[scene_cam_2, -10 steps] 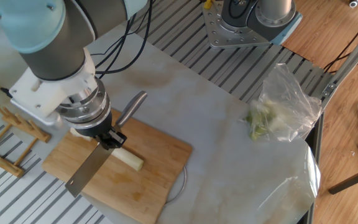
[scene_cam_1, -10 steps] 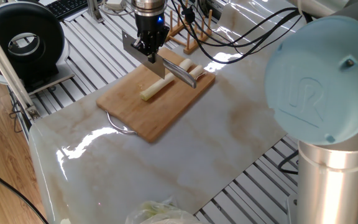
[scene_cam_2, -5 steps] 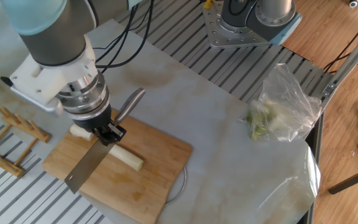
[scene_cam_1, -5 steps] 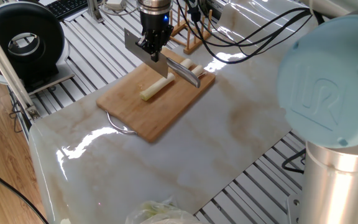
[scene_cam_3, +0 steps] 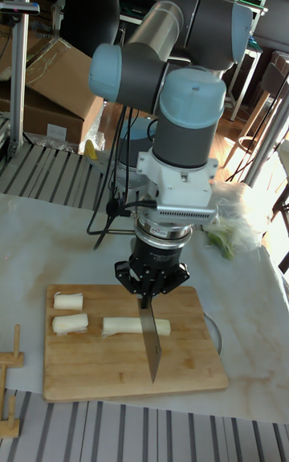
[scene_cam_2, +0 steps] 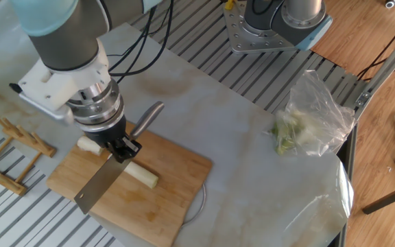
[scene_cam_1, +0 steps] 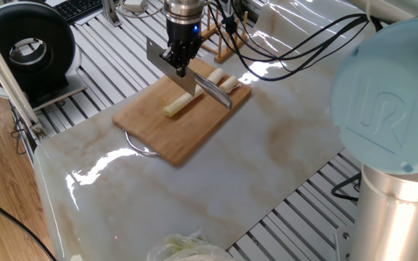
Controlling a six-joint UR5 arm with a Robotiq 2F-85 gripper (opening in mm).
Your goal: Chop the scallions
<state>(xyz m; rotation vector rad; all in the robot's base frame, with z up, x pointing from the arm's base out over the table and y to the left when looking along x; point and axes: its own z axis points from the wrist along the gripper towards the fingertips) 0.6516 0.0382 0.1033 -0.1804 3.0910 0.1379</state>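
A wooden cutting board [scene_cam_1: 187, 130] [scene_cam_2: 170, 199] [scene_cam_3: 96, 370] carries the scallions. One long pale stalk piece [scene_cam_1: 175, 107] [scene_cam_2: 142, 177] [scene_cam_3: 120, 326] lies in the middle of it. Two short chunks [scene_cam_1: 216, 75] [scene_cam_3: 68, 301] [scene_cam_3: 70, 323] lie past the stalk's end, and one chunk [scene_cam_2: 88, 144] shows beside the wrist. My gripper [scene_cam_1: 178, 56] [scene_cam_2: 122, 147] [scene_cam_3: 151, 289] is shut on a knife. Its blade [scene_cam_1: 171, 67] [scene_cam_2: 100, 186] [scene_cam_3: 152, 346] crosses the long piece, and the silver handle [scene_cam_1: 216, 90] [scene_cam_2: 147, 119] sticks out behind. Whether the edge touches the stalk is unclear.
A clear plastic bag of leafy greens [scene_cam_2: 307, 123] [scene_cam_3: 233, 225] [scene_cam_1: 180, 248] lies on the marble sheet away from the board. A wooden rack [scene_cam_2: 12, 137] [scene_cam_1: 223, 36] stands just beyond the board. A black round device [scene_cam_1: 27, 51] sits off the table's corner.
The gripper and knife have shifted slightly. The scallion pieces have not moved.
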